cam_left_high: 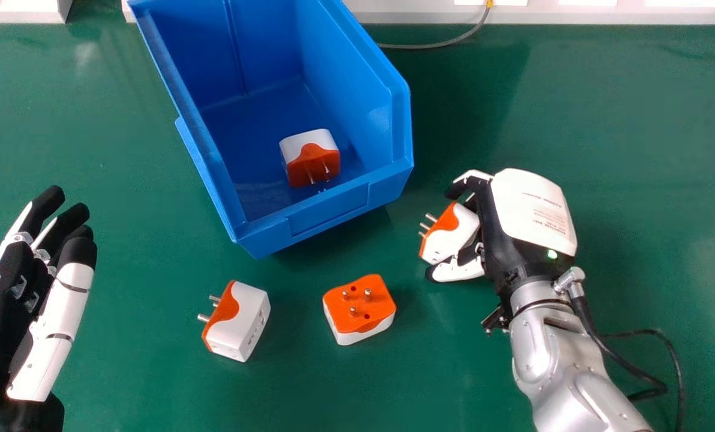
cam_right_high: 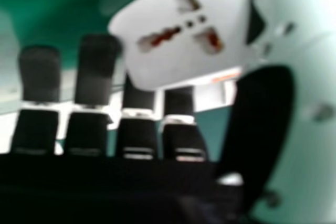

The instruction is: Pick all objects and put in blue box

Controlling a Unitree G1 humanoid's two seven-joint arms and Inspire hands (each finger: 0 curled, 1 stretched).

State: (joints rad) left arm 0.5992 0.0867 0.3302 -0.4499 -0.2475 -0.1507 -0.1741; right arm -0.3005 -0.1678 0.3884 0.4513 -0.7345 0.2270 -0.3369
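White-and-orange plug adapter (cam_left_high: pixel 451 234) is held between curled fingers and thumb of right hand (cam_left_high: pixel 531 216) | blue box (cam_left_high: pixel 333 210): forward-left of these fingertips | step: picking, grasp seems made | next: should lift over its wall, then release | left hand (cam_left_high: pixel 54 324): fingers relaxed, empty

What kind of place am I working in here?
Probably a workbench in a lab or workshop: a green work surface, an open-fronted blue plastic bin of the kind used for parts, and a grey cable running by the white edging behind it.
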